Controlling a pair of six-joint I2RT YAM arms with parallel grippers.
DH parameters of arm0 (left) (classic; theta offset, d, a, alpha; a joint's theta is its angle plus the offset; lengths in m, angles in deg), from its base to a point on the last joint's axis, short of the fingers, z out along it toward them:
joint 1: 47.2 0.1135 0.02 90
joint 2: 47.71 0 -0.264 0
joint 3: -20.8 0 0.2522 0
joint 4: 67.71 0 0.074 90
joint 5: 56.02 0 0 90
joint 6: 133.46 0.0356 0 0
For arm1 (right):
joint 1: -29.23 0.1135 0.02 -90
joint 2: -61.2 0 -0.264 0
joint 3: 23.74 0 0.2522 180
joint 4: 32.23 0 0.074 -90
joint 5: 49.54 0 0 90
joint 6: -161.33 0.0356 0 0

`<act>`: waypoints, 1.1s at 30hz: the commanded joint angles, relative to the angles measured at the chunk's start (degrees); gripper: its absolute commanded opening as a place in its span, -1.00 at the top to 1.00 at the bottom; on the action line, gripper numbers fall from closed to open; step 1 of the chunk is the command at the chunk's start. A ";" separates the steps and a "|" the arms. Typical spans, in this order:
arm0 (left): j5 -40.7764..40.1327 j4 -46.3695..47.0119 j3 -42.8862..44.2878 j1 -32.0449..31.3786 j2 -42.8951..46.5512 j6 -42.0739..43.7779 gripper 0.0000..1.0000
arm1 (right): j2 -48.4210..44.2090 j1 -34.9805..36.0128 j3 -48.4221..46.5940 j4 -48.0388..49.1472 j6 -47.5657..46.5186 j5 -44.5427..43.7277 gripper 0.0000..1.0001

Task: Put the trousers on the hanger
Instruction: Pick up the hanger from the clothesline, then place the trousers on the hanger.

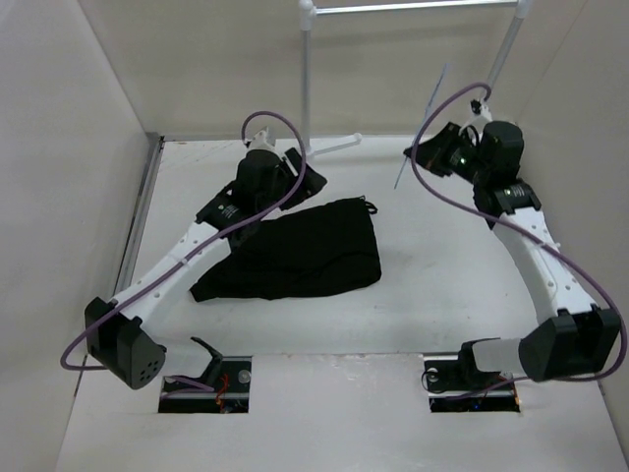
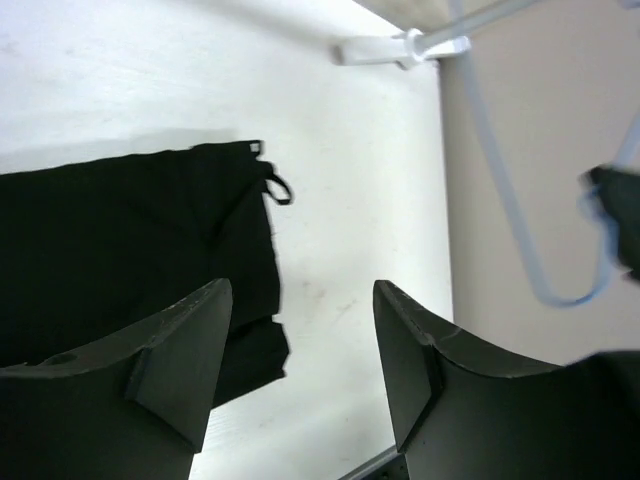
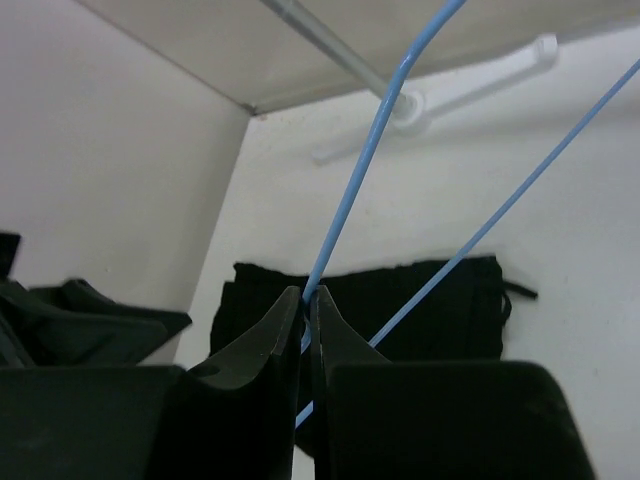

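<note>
While the right gripper (image 3: pixel 306 318) stands pinched tight on the hanger (image 3: pixel 358 175), blue wire running up out of the seam between its fingers, the left gripper (image 2: pixel 300 350) hangs part open and grips nothing; it sits over the far edge of the trousers (image 1: pixel 295 251). Trousers lie in a loose folded heap mid-table (image 1: pixel 432 256), well apart from the hanger; hanger is off the table, held tilted in the air on the right side, near the white rail stand (image 1: pixel 307 79).

Handling, trousers: soft black fabric, judged light, no stiffness; will sag and drape from any single pinch; lies folded on itself, so a pinch may take one layer or several. Cannot tell for certain which end is the waist, though a small loop (image 2: pixel 279 188) shows at the far corner. Best hold, as judged: an edge or corner of the heap nearest the left gripper, where a finger can slide under a fold; a mid-cloth pinch would only bunch it.

Handling, hanger: thin wire, light, springy, smooth; may swivel in a two-finger pinch once cloth weight lands on it; whether the hold is on a sloping arm or nearer the hook, cannot tell.

Risk: smooth wire and limp cloth; an uneven drape could slide off the bar.
</note>
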 commanded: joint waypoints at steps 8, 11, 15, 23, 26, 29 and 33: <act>0.60 1.09 11.30 -14.85 -11.18 5.21 -0.14 | -24.26 12.82 26.50 -8.90 -4.96 -10.08 0.87; 0.51 1.18 13.49 -17.93 -14.88 5.56 -0.14 | -28.74 17.13 32.04 -11.80 -3.91 -12.89 0.88; -0.37 1.18 15.69 -19.96 -17.69 6.00 -0.14 | -33.23 20.56 36.27 -13.39 -1.36 -15.27 0.88; -2.65 -1.99 17.63 -21.28 -22.88 6.79 -0.04 | -35.17 24.17 37.95 -14.71 0.05 -18.09 0.88; -2.66 -1.28 18.77 -21.63 -24.90 6.97 -0.02 | -34.73 26.01 37.86 -15.67 0.05 -19.31 0.88; -3.09 -1.28 20.44 -21.98 -27.27 6.97 0.00 | -34.38 27.86 37.51 -16.90 -0.30 -21.33 0.88; -4.06 -1.28 21.93 -22.07 -29.91 6.88 0.11 | -33.42 28.74 36.63 -18.48 -0.83 -22.30 0.88</act>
